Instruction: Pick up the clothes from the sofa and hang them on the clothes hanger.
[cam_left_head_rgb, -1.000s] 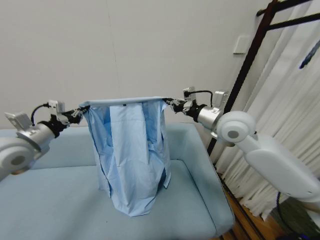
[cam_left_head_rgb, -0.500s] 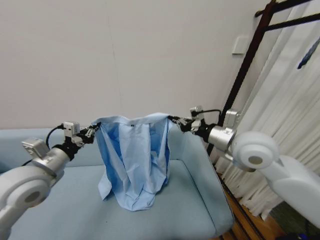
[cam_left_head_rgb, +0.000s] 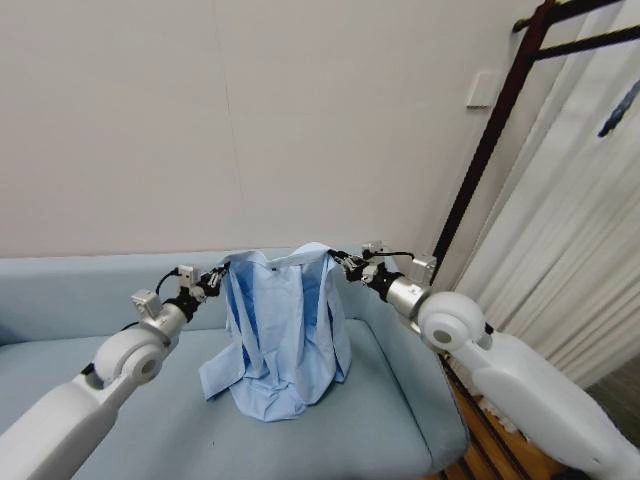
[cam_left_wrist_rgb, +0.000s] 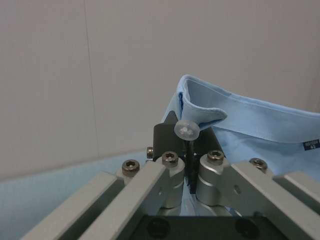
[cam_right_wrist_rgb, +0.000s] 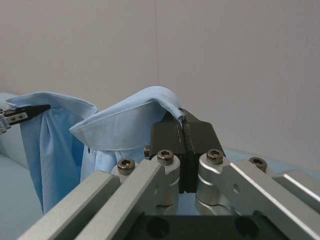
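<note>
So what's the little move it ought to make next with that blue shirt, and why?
Probably raise both arms together. The left gripper and right gripper are each shut on the shirt at its top edge, but it sags between them with its hem bunched on the sofa. Lifting would free it before carrying it towards the dark rack on the robot's right.

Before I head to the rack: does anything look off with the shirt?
Yes. The blue shirt hangs between the left claw and the right claw, both shut on its top edge, but it is not clear of the sofa: its hem lies crumpled on the seat, one corner splayed toward the left arm's side.
</note>
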